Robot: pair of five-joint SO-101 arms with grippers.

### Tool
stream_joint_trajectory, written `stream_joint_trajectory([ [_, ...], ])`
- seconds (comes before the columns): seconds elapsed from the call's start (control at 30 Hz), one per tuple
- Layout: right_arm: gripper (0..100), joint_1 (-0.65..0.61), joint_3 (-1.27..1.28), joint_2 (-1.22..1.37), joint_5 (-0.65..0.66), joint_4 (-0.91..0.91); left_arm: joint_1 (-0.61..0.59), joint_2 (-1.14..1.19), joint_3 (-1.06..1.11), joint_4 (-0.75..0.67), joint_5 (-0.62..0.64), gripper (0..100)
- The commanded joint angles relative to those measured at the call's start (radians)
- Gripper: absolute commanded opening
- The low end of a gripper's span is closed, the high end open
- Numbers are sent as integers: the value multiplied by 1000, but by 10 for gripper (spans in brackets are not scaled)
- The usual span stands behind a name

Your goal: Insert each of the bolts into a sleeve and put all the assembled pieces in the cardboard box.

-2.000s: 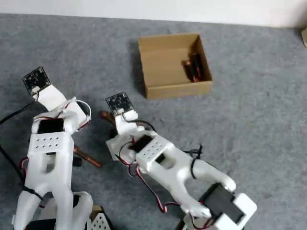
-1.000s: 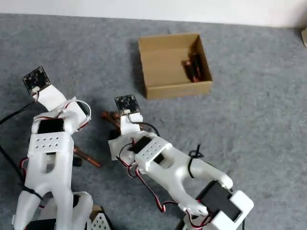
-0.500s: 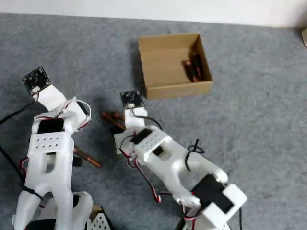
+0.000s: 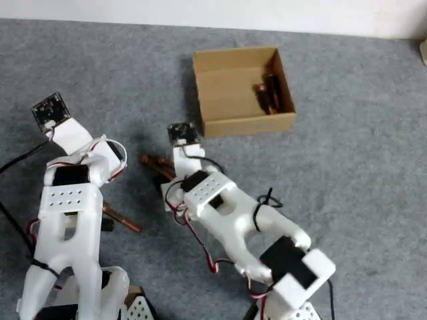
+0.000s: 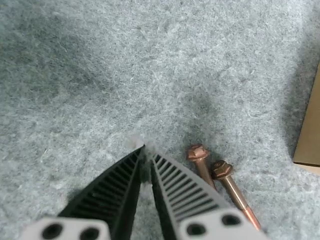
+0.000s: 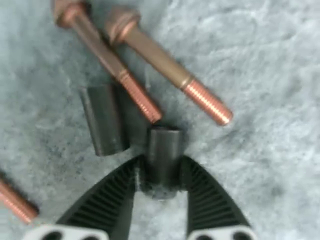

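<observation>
A grey carpet (image 4: 347, 173) is lying under everything, meeting a white strip (image 4: 200, 12) along the far edge; a beige object (image 4: 423, 51) is poking in at the right edge.

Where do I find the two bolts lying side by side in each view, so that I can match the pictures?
High view: bolts on the mat, below and left of the box.
Left wrist view: bolts beside the left claw, toward the box edge.
Right wrist view: bolts beyond the sleeve in the right claw.
Shared landmark: the box, in high and left wrist views.
</observation>
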Motion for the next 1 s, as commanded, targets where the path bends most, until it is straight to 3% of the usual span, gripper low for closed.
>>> stream_joint_trajectory([
  [0.0, 6, -47, -19, 10, 44, 2, 4, -4, -50, 3, 2, 14],
  [0.13, 5, -48, -19, -30, 60, 36, 5, -4, -48, 3, 3, 14],
  [0.27, 5, -70, 15, -211, 170, 39, 19, 2, -42, -9, 3, 13],
  [0.47, 5, 33, 183, -578, 304, 39, 28, 8, -41, -26, 5, 11],
  [0.6, 5, 156, 249, -786, 463, 68, 127, 84, -48, -34, 2, 11],
  [0.77, 5, 294, 369, -967, 493, 176, 234, 294, -68, -184, 5, 14],
  [0.97, 5, 363, 529, -1133, 514, 170, 390, 357, -81, -219, 6, 14],
])
